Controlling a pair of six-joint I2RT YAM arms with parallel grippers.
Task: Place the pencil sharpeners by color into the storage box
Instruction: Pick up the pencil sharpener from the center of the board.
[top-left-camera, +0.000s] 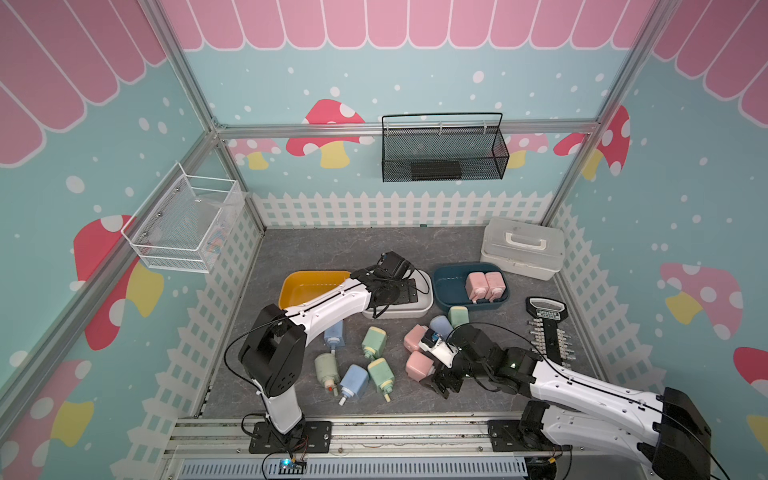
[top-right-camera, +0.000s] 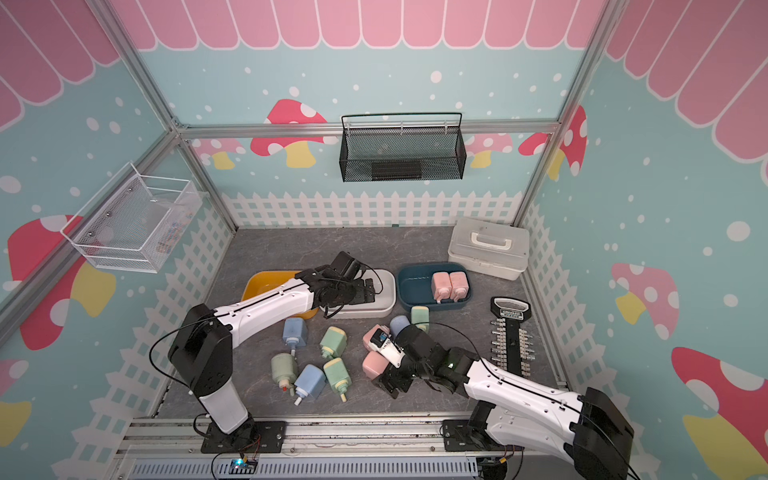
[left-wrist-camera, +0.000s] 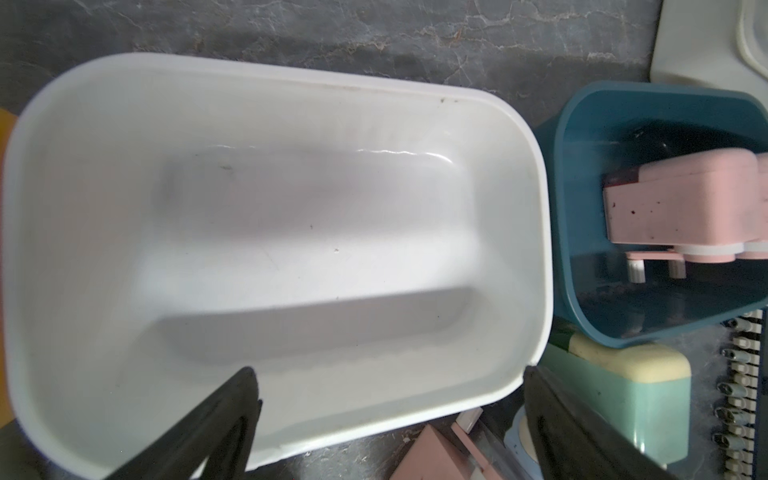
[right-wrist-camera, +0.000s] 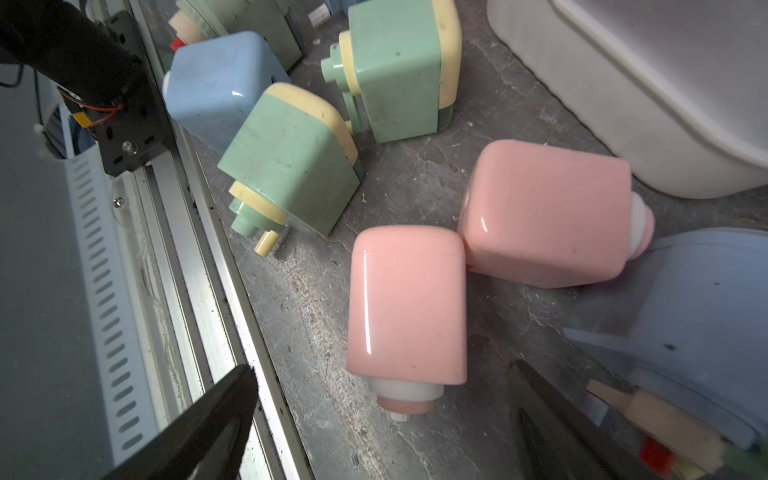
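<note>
A blue sharpener (right-wrist-camera: 685, 291) crowds my right claw (right-wrist-camera: 380, 370), wide open and empty over a glossy pink sharpener (right-wrist-camera: 405, 307) on the table (right-wrist-camera: 316, 316), touching a second pink (right-wrist-camera: 544, 212). My left claw (left-wrist-camera: 390, 374) gapes empty above the white bin (left-wrist-camera: 291, 79).

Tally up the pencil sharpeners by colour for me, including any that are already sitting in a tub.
Pink sharpeners: 4, two of them in the dark blue tub
Green sharpeners: 4
Blue sharpeners: 3
Total: 11
</note>
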